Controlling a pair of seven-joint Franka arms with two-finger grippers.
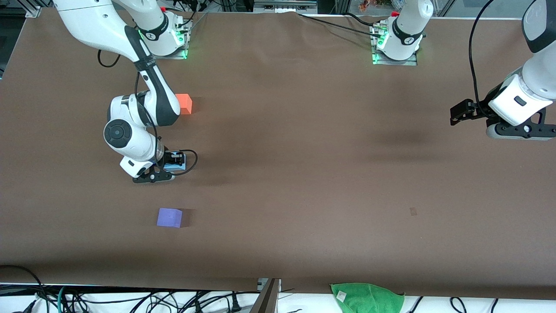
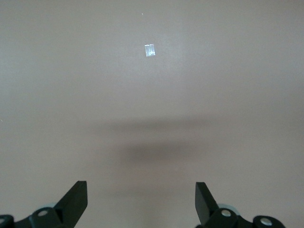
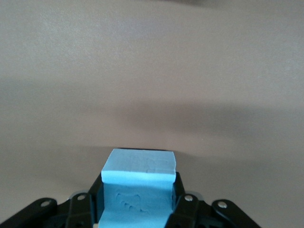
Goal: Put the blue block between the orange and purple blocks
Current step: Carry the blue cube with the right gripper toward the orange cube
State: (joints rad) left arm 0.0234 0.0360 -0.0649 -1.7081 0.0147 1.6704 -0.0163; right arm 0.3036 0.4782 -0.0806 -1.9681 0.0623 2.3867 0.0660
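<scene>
My right gripper (image 1: 176, 161) is shut on the light blue block (image 1: 173, 165), low over the brown table between the orange block (image 1: 184, 103) and the purple block (image 1: 169, 217). In the right wrist view the blue block (image 3: 139, 190) fills the gap between the black fingers (image 3: 97, 194). The orange block sits farther from the front camera, partly covered by the right arm. The purple block sits nearer to the front camera. My left gripper (image 1: 457, 114) is open and empty, held high over the left arm's end of the table; its fingertips (image 2: 76, 199) stand wide apart.
A green cloth (image 1: 367, 298) lies at the table's front edge. A small piece of tape (image 1: 413, 211) is stuck on the table, also seen in the left wrist view (image 2: 150, 50). Cables hang along the front edge.
</scene>
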